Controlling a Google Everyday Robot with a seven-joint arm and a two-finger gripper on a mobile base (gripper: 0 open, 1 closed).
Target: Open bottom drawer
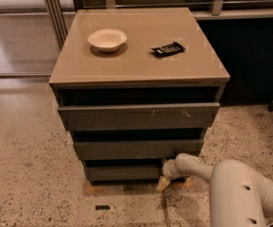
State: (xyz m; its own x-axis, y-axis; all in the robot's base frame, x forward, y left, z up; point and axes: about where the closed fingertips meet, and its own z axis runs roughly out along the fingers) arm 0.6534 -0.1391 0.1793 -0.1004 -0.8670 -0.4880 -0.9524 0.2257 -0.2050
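The cabinet has three dark grey drawer fronts. The bottom drawer (124,172) is the narrowest and lowest, plain and handleless, just above the floor. My gripper (165,179) is at the right end of that drawer front, low near the floor, with a pale yellowish fingertip (163,184) pointing down beside the drawer's right corner. My white arm (242,193) reaches in from the lower right. The middle drawer (138,149) and top drawer (138,116) sit above.
A white bowl (107,39) and a black remote-like object (167,49) lie on the tan cabinet top (140,65). The floor is speckled terrazzo, with a small dark mark (102,207) in front. Metal posts stand at the back left; a dark wall lies to the right.
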